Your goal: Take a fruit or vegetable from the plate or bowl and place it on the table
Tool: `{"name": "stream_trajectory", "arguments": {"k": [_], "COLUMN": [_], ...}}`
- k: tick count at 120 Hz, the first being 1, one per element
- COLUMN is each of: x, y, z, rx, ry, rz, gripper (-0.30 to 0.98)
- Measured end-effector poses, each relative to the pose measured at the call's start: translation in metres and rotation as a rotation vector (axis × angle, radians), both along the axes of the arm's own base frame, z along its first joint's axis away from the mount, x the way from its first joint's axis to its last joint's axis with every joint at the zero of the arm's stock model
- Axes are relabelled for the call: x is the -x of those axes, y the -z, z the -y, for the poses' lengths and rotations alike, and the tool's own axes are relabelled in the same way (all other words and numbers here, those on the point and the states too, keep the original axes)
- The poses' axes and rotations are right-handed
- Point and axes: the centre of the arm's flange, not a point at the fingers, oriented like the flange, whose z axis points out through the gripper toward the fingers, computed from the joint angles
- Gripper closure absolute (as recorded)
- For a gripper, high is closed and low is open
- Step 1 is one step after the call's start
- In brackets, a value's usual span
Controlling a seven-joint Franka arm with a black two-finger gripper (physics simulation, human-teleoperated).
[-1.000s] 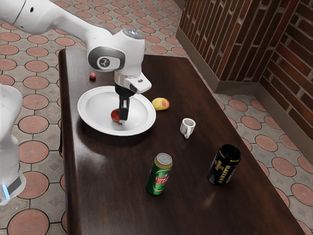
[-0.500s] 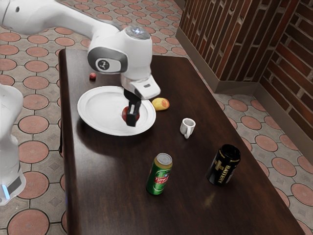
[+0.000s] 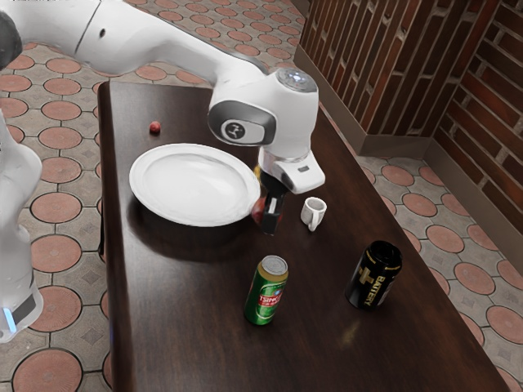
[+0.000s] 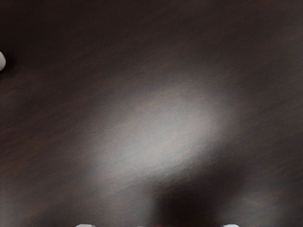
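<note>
Moving out past the rim of the plate toward the exterior view's right, the tool has carried the apple off the dish and grips it above the counter. The pick looks done; lowering and letting go seem to remain. Counted: one plate, one gripped apple, one small red fruit, one yellow fruit mostly hidden behind the tool, one mug, and two cans, one green, one black.

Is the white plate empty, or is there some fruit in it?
Empty. In the exterior view, the plate shows a bare surface; the end effector holds the red fruit.
</note>
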Motion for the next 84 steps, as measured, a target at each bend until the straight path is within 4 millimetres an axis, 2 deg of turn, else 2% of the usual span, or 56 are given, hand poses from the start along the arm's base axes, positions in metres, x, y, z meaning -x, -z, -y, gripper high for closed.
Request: {"name": "stream_trajectory", "arguments": {"k": [31, 54, 68, 84], "x": [-0.036, -0.039, -0.037, -0.034], "y": [0.007, 0.008, 0.008, 0.006], "z": [0.038, 0.059, 0.067, 0.074], "rx": [0.002, 0.003, 0.007, 0.018], "ry": [0.044, 0.077, 0.094, 0.106], "rz": [-0.008, -0.009, -0.01, -0.01], "gripper": [0.4, 0.41, 0.19, 0.07]}}
